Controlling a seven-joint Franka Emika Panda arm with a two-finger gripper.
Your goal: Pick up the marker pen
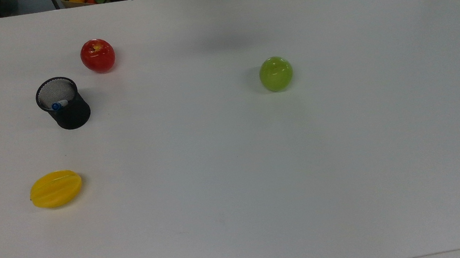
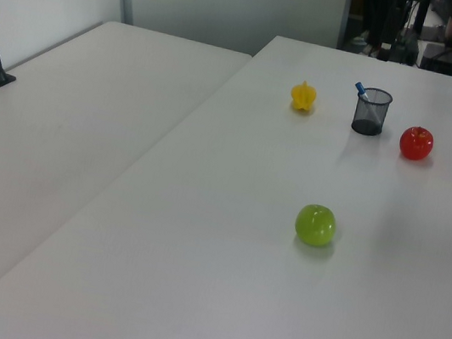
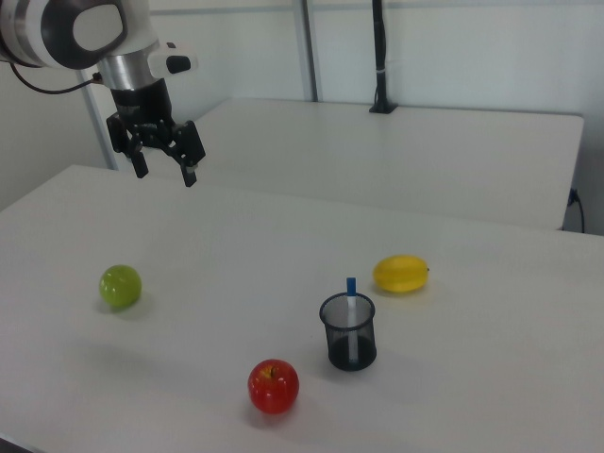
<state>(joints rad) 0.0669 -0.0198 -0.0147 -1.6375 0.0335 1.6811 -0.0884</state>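
White rounded arm link, grey joint cap, silver wrist; black gripper (image 3: 164, 172); thin black cable.

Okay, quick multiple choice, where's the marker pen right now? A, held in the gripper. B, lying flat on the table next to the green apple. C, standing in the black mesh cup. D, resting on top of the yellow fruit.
C: the marker pen stands in the black mesh cup, its blue cap poking above the rim, while the open gripper hangs empty well away from it.
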